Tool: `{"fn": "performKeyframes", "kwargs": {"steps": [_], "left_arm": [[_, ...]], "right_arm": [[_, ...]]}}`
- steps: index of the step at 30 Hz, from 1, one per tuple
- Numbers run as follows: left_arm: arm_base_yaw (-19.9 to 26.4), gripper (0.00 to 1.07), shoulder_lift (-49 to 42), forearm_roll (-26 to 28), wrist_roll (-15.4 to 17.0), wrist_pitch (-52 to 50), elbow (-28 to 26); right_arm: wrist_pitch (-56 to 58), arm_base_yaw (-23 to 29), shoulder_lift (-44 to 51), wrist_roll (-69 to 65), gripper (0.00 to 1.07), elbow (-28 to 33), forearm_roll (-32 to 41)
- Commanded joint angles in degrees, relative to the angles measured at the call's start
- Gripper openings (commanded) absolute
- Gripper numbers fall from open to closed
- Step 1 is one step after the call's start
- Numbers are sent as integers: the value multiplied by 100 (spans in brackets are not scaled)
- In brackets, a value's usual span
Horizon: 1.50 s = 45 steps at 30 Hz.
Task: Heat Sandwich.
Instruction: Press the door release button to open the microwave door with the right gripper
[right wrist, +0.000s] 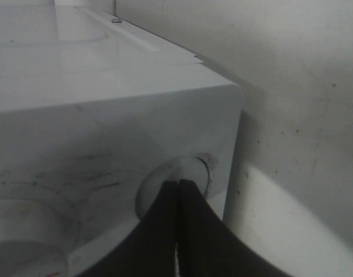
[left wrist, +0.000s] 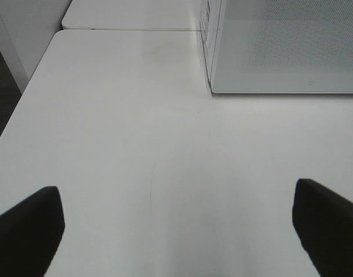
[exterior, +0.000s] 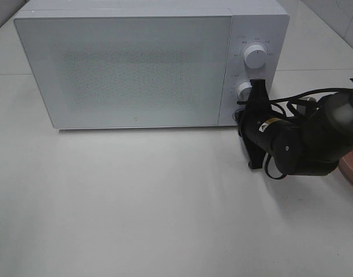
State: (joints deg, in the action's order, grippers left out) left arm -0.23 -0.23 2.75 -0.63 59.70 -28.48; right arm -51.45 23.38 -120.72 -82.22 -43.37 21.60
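Observation:
The sandwich is out of view in every frame. The white microwave (exterior: 136, 63) stands at the back of the table with its door closed. My right gripper (exterior: 252, 95) is shut, and its joined tips rest against the microwave's lower knob (exterior: 244, 90). In the right wrist view the right gripper (right wrist: 177, 183) shows no gap between its fingers, pressed on the lower knob (right wrist: 165, 176). The upper dial (exterior: 255, 57) is untouched. My left gripper (left wrist: 176, 205) is open over bare table, its two fingers (left wrist: 26, 231) spread wide with nothing between them. It is out of the exterior high view.
A pink plate's rim (exterior: 352, 168) shows at the right edge, partly behind the right arm. The white table (exterior: 136, 202) stretches in front of the microwave. The table's left edge (left wrist: 26, 98) drops to a dark floor in the left wrist view.

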Motion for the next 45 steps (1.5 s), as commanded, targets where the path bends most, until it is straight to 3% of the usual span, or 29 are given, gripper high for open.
{"fn": "performKeyframes", "kwargs": {"steps": [1, 21, 27, 45], "left_arm": [[6, 101, -166, 40, -11, -40, 11], [6, 101, -166, 40, -11, -40, 11], [6, 101, -166, 40, -11, -40, 11], [6, 101, -166, 40, -11, -40, 11]], "right_arm": [[-17, -74, -97, 126, 1, -160, -34], [-1369, -74, -115, 218, 0, -413, 189], [-1381, -178, -292, 252, 0, -1003, 80], [-1238, -212, -292, 252, 1, -1071, 6]]}}
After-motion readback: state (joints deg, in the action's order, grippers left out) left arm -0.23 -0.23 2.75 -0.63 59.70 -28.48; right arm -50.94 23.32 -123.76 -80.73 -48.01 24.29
